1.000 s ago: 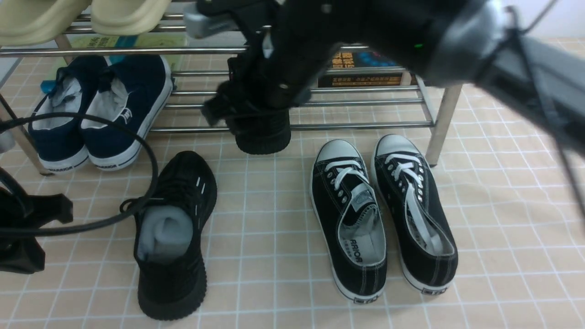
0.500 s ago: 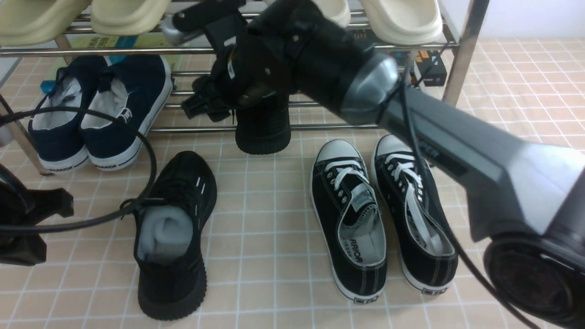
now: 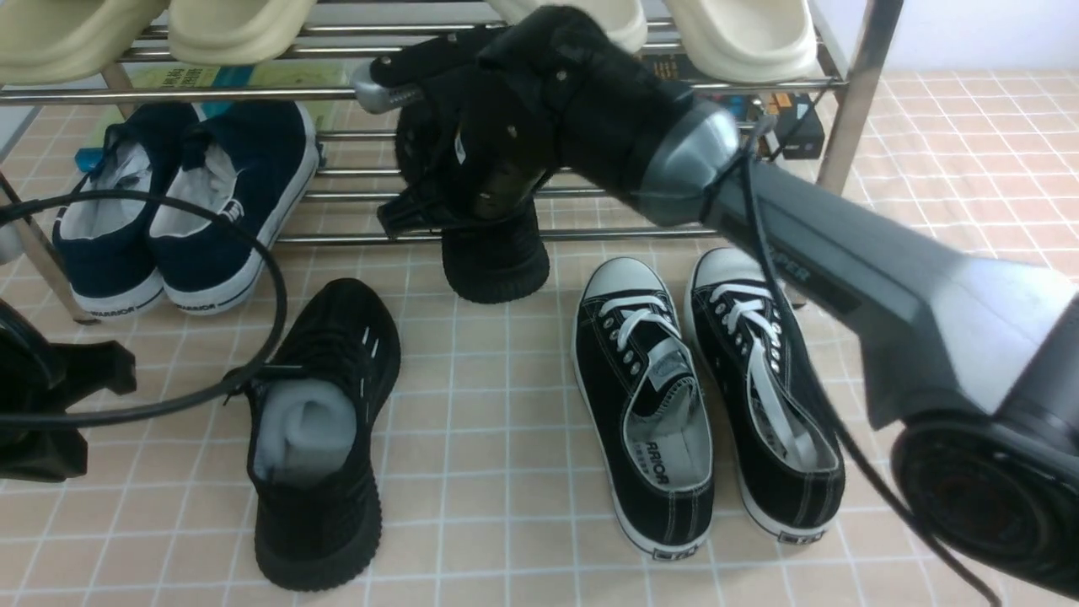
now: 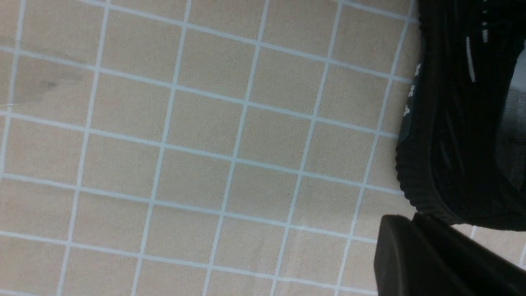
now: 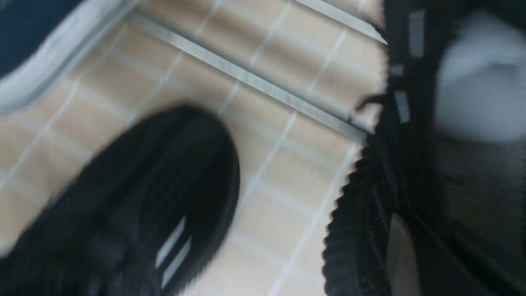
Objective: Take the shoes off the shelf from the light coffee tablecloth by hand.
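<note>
One black knit sneaker (image 3: 320,438) with white paper stuffing lies on the light coffee tablecloth (image 3: 506,472). It also shows in the left wrist view (image 4: 452,123) and the right wrist view (image 5: 144,213). The other black knit sneaker (image 3: 496,265) sits half on the chrome shelf (image 3: 674,230), its heel sticking out over the front bar. My right gripper (image 3: 468,211) is shut on its heel end; one finger (image 5: 400,255) presses against its ribbed side (image 5: 370,197). My left gripper (image 3: 88,421) hangs open and empty left of the first sneaker; one finger (image 4: 427,255) shows.
Black canvas sneakers with white toe caps (image 3: 649,396) stand on the cloth at the right. Navy sneakers (image 3: 185,202) rest on the shelf's lower left. Cream slippers (image 3: 228,25) sit on the upper tier. A black cable (image 3: 270,278) loops over the first sneaker's side. Boxes (image 3: 792,118) lie on the lower tier.
My right arm has swung in lower over the shelf. The gripper and the black knit sneaker in it have shifted slightly right and toward the front. The left arm has barely moved.
</note>
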Controlling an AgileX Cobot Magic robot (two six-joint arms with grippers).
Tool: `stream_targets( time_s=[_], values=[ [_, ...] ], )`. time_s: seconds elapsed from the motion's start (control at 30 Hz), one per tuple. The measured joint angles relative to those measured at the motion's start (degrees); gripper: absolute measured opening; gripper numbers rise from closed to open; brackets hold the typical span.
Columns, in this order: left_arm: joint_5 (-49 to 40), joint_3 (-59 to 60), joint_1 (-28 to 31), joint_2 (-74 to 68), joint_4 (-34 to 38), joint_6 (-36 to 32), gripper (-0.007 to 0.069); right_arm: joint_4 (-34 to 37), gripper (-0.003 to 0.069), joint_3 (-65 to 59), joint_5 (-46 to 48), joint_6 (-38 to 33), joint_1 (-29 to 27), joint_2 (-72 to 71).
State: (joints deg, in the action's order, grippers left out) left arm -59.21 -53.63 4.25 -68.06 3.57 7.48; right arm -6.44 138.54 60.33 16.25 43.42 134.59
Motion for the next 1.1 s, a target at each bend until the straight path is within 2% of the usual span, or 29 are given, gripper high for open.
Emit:
stream_targets(
  time_s=[0.17, 0.33, 0.5, 0.6, 0.83, 1.1],
  values=[
    [-0.41, 0.00, 0.00, 0.00, 0.04, 0.00, 0.0053, 7.42, 0.0009, 0.00, 11.46, -3.67, 0.00, -8.77],
    [-0.41, 0.00, 0.00, 0.00, 0.04, 0.00, 0.0054, 10.84, 0.0009, -1.70, 12.18, -3.55, 0.31, -15.85],
    [-1.26, 0.00, 0.00, 0.00, -0.02, 0.00, 0.0054, 11.85, 0.0013, -11.86, 12.05, -3.55, 3.82, -22.35],
    [-1.52, 0.00, 0.00, 0.00, -0.02, 0.00, 0.0054, 11.42, 0.0013, -19.06, 12.05, -3.55, 7.82, -25.04],
    [-1.72, 0.00, 0.00, 0.00, -0.02, 0.00, 0.0055, 8.48, 0.0016, -26.62, 12.22, 0.16, 14.40, -25.30],
    [-1.72, 0.00, 0.00, 0.00, -0.02, 0.00, 0.0066, -0.72, 0.0016, -26.80, 12.02, 3.16, 14.77, -24.73]
  ],
)
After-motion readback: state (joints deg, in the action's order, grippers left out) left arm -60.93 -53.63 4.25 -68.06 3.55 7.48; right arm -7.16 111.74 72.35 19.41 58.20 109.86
